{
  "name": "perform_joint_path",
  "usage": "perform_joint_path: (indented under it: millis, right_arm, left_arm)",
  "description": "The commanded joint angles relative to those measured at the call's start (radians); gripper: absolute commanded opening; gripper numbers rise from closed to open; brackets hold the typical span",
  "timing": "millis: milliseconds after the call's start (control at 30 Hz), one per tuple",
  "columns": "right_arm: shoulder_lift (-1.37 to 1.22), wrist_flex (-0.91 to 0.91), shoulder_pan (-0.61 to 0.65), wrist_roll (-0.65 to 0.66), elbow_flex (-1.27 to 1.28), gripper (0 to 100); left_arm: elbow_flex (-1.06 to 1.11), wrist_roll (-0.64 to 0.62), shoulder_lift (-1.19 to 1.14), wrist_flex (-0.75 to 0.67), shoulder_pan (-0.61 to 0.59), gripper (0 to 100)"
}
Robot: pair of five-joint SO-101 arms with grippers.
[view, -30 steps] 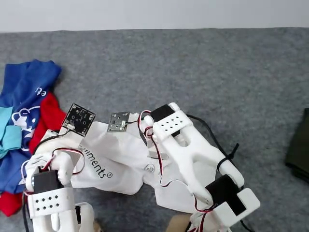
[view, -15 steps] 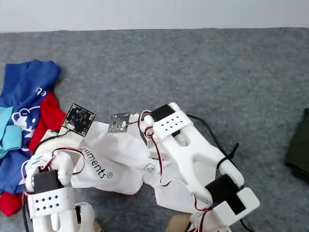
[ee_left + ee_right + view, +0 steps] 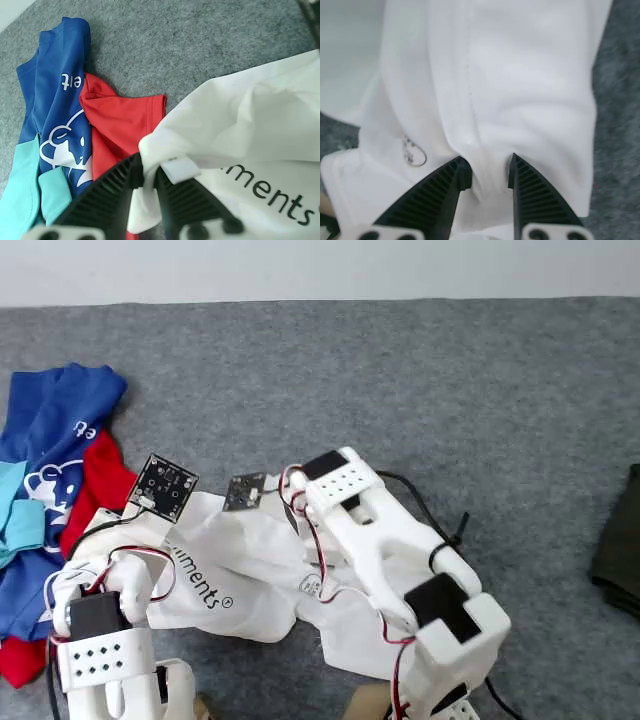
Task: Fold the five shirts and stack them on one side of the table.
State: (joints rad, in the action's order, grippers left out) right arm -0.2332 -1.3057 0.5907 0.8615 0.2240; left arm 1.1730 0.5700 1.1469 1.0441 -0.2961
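- White and crumpled, the white shirt lay bunched on the grey mat at the near edge, its printed black lettering facing up, with both arms over it.
- The left gripper sat at the white shirt's edge on the side nearest the coloured pile; its black ribbed fingers were nearly closed, pinching a rolled hem of the white shirt with a small white tag beside them.
- The right gripper was pressed down onto the middle of the white shirt; its fingers stood only a little apart, with a raised fold of the fabric caught between them.
- The left arm rose from the near edge beside the white shirt, and the right arm stretched across the white shirt's other half.
- The red shirt lay just beside the white shirt, its sleeve lying below the pinched hem in the left wrist view.
- The blue shirt lay past the red one, farther from the white shirt and partly over it.
- The teal shirt lay on the blue shirt, farthest from the white shirt on that side.
- The dark shirt lay well apart from the white shirt, on the opposite side, at the mat's edge.
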Motion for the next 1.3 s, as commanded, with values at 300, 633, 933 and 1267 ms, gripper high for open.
perform_joint_path:
  millis: [300, 633, 933, 1267]
  right_arm:
    - [-0.022, -0.162, -0.102, 0.043, -0.310, 1.1]
    - [-0.022, -0.389, -0.271, 0.044, -0.783, 1.1]
    - [-0.022, -0.441, -0.440, 0.041, -1.115, 1.1]
    - [-0.033, -0.378, -0.522, 0.043, -1.338, 1.1]
  left_arm:
    - [-0.039, 0.003, 0.014, 0.006, 0.002, 0]
    - [-0.275, -0.221, 0.008, -0.057, 0.104, 0]
    - [-0.300, -0.245, -0.046, -0.361, 0.143, 0]
    - [-0.593, -0.245, -0.470, -0.434, 0.138, 0]
